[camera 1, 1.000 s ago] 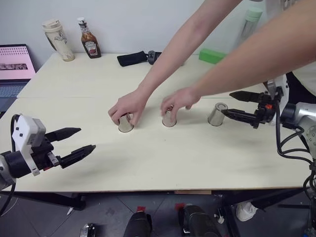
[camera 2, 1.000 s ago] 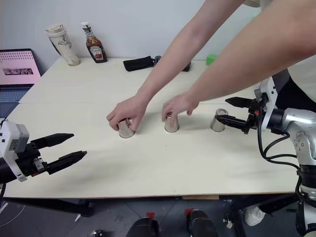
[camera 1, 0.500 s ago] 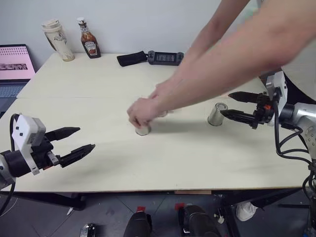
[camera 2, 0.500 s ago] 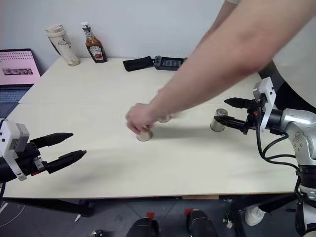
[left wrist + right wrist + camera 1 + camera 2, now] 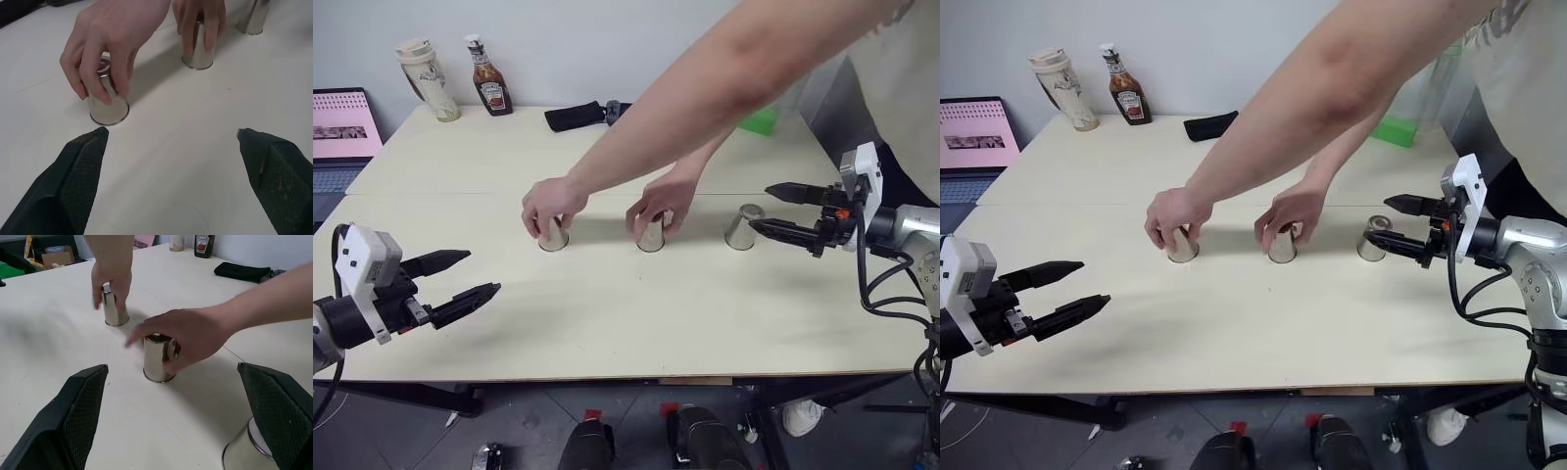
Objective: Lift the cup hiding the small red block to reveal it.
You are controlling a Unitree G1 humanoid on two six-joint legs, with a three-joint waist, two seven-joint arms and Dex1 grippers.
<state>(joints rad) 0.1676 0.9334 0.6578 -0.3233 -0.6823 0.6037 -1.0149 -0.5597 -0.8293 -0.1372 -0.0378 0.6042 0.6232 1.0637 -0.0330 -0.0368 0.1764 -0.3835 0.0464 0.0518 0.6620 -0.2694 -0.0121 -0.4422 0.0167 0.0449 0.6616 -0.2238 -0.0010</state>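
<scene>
We see three cups upside down in a row on the surface (image 5: 636, 323); what they cover is hidden. A person's hand (image 5: 546, 207) grips the left cup (image 5: 553, 235), another hand (image 5: 664, 202) grips the middle cup (image 5: 651, 235). The right cup (image 5: 742, 226) stands free, just beside our right pincer (image 5: 766, 209), fingers apart. Our left pincer (image 5: 481, 275) hovers near the front edge, also apart. A ketchup bottle (image 5: 489, 86) and tumbler (image 5: 429, 79) stand at the back.

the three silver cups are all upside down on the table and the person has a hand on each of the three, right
Not quite. All three stand upside down on the table, but the person's hands cover only two. The left eye view shows the third cup untouched, next to the open right gripper.
</scene>
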